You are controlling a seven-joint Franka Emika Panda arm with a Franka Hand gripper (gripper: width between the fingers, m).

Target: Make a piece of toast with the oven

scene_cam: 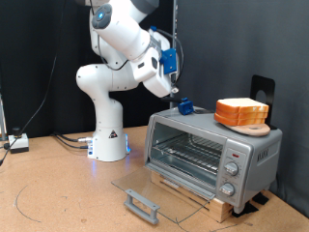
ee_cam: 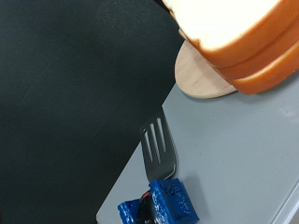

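Note:
The silver-grey oven (scene_cam: 208,150) stands on a wooden base with its glass door (scene_cam: 159,188) dropped flat open, and its wire rack looks bare. Bread slices (scene_cam: 241,111) sit stacked on a round wooden board (scene_cam: 253,127) on the oven's top. No single slice lies apart from them. My gripper (scene_cam: 183,103) hangs just above the top's left end. In the wrist view a slotted metal spatula (ee_cam: 159,149) sticks out from something blue, and my gripper is open. The blade points over the grey oven top (ee_cam: 234,159) towards the board (ee_cam: 201,79) and stack (ee_cam: 243,37), a short gap away.
The oven's knobs (scene_cam: 232,169) are on its right panel. The door handle (scene_cam: 142,205) juts out low over the table at the exterior view's bottom. The white robot base (scene_cam: 108,135) stands left of the oven, with cables (scene_cam: 19,143) at the far left. A black bracket (scene_cam: 261,92) rises behind the bread.

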